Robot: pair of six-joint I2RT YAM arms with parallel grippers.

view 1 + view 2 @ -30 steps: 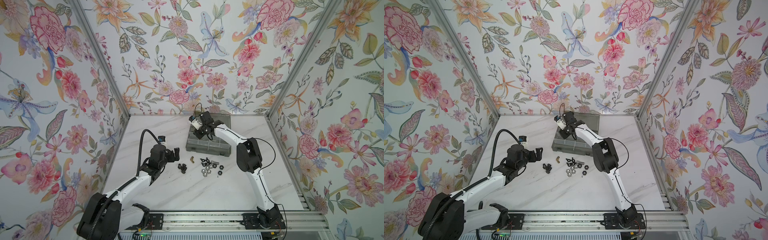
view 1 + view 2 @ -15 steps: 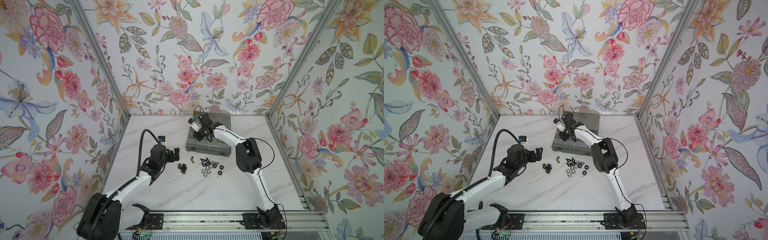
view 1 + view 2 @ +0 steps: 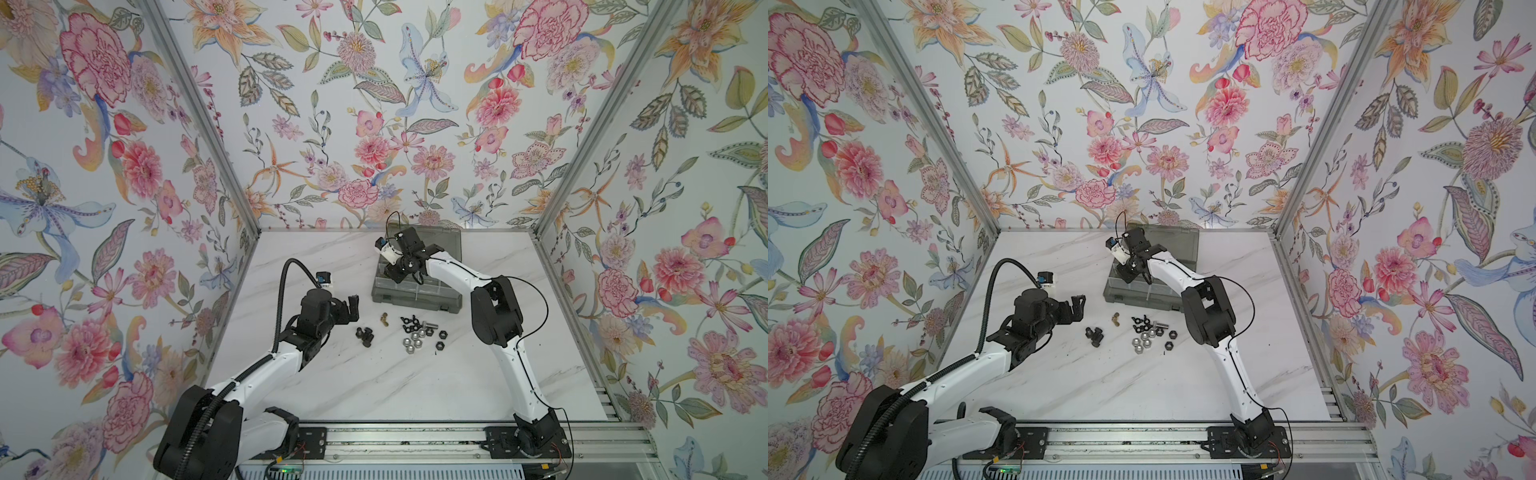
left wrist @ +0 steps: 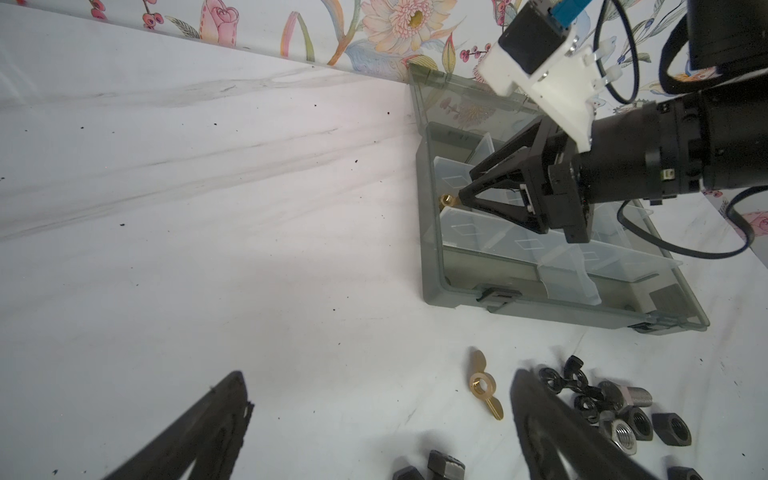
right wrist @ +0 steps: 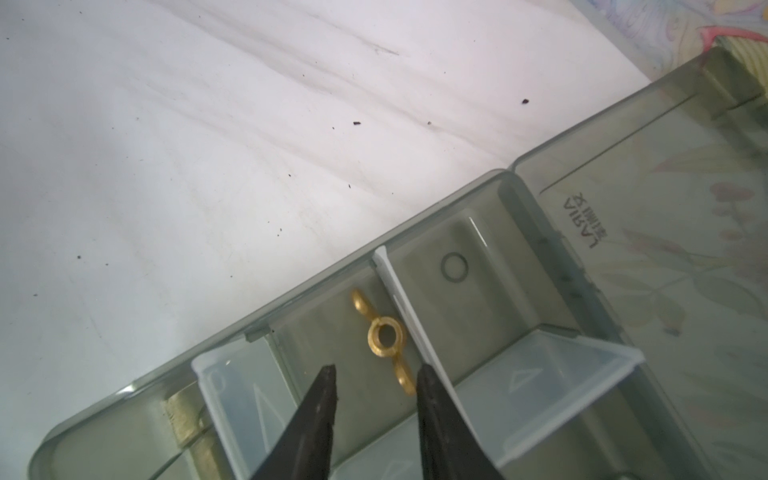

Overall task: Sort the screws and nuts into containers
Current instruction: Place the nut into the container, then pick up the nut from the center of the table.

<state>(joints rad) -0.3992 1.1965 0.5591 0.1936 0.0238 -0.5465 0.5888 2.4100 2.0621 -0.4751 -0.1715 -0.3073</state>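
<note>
One brass nut in compartment | right claw ajar, empty | left claw wide, empty

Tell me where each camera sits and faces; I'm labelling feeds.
Top views: high behind the arms, looking down on the table; both arms show.
Left wrist: low over the table, facing the organiser box and right gripper; left gripper shows.
Right wrist: above the box, looking into a compartment holding a brass wing nut; fingertips show.
Wrist views share the box.
</note>
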